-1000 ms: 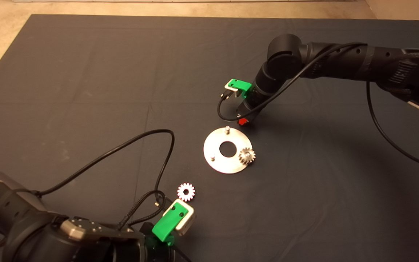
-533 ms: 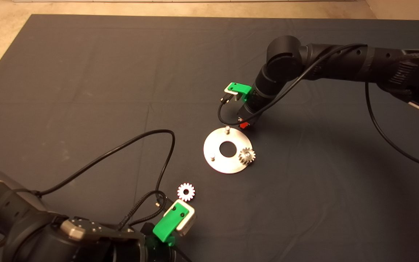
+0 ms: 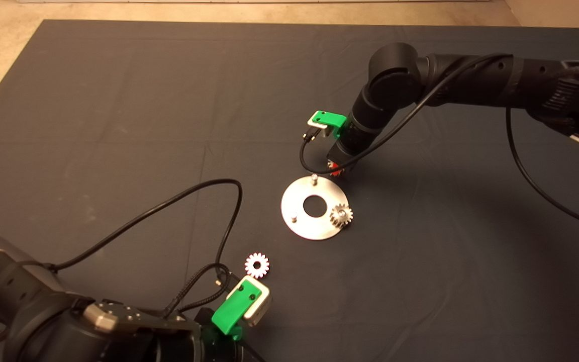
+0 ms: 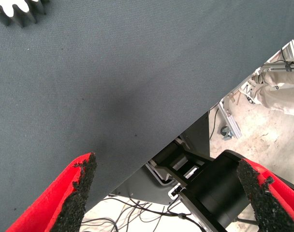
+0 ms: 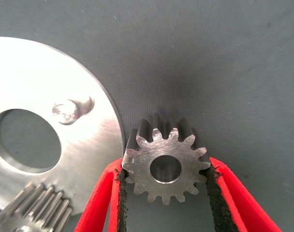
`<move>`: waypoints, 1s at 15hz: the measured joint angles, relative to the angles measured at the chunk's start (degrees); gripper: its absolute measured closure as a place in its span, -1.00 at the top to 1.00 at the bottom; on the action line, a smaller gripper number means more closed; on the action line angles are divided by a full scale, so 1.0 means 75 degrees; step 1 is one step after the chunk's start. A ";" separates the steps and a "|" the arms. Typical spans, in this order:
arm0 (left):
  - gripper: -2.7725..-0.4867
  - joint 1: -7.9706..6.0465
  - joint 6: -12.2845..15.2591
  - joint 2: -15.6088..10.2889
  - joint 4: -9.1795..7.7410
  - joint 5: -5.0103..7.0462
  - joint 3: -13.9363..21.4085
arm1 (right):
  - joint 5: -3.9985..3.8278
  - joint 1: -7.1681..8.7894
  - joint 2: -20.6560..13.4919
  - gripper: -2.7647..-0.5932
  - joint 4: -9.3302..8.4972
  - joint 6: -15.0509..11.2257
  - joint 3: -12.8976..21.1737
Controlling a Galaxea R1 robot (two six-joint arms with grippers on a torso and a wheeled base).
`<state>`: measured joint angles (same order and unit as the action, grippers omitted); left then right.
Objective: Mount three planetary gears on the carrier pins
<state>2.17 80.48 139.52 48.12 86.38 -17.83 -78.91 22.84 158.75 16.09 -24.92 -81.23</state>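
The round silver carrier plate (image 3: 303, 229) lies mid-mat. Two of its carrier pins stand bare (image 3: 314, 177) (image 3: 293, 217), and the third carries a planetary gear (image 3: 341, 214). My right gripper (image 3: 336, 169) hovers just past the plate's far rim, shut on a second planetary gear (image 5: 165, 166) held flat between its red fingers (image 5: 101, 203). In the right wrist view that gear hangs beside the plate's edge (image 5: 106, 140), close to a bare pin (image 5: 67, 110). A third gear (image 3: 257, 265) lies loose on the mat near my parked left gripper (image 4: 171, 169), which is open and holds nothing.
The dark mat (image 3: 118, 100) covers the table. Black cables (image 3: 229, 211) loop from the left arm near the loose gear. The left wrist view shows the mat's edge, the robot's base and a person's leg (image 4: 282, 92) beyond it.
The right arm has shifted slightly, with its gripper staying by the plate's far rim and the gear still in it. The left arm and the loose gear have not moved.
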 joint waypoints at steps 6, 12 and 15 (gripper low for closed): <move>0.38 0.0000 0.0000 0.0000 0.0000 -0.0003 0.0000 | -0.0047 0.0426 -0.0005 -0.70 -0.0137 -0.0234 0.0486; 0.38 0.0000 -0.0003 0.0000 0.0000 -0.0003 0.0000 | -0.0137 0.0429 -0.0026 -0.72 -0.0482 -0.0368 0.0794; 0.38 -0.0067 -0.0002 0.0000 0.0005 -0.0010 0.0000 | -0.0099 0.0426 -0.0020 -0.72 -0.0515 -0.0411 0.0867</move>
<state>1.67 80.47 139.52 48.15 86.31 -17.83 -79.65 26.04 158.60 12.23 -28.00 -74.73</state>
